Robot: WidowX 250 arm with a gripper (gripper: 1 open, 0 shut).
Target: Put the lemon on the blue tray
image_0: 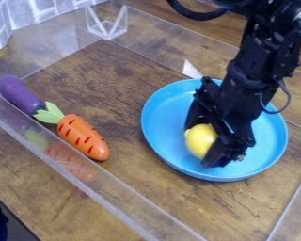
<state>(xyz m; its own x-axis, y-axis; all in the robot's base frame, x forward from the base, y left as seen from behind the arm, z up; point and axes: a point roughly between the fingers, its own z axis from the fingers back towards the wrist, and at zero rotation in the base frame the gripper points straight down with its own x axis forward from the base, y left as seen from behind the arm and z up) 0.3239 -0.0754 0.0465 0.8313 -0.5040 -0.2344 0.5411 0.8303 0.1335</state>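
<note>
The blue tray (166, 141) is a large round sky-blue plate at the right of the wooden table. The lemon (199, 140), small and bright yellow, is inside the tray's rim, low against its floor. My black gripper (213, 143) reaches steeply down from the upper right into the tray. Its fingers (231, 149) sit tight against the lemon on the right and above, and it looks shut on the fruit. The lemon's right side is hidden behind the fingers. I cannot tell whether the lemon touches the tray floor.
An orange carrot (82, 137) and a purple eggplant (18, 92) lie at the left beside a clear plastic wall (102, 193) along the table's front. A clear stand (109, 19) sits at the back.
</note>
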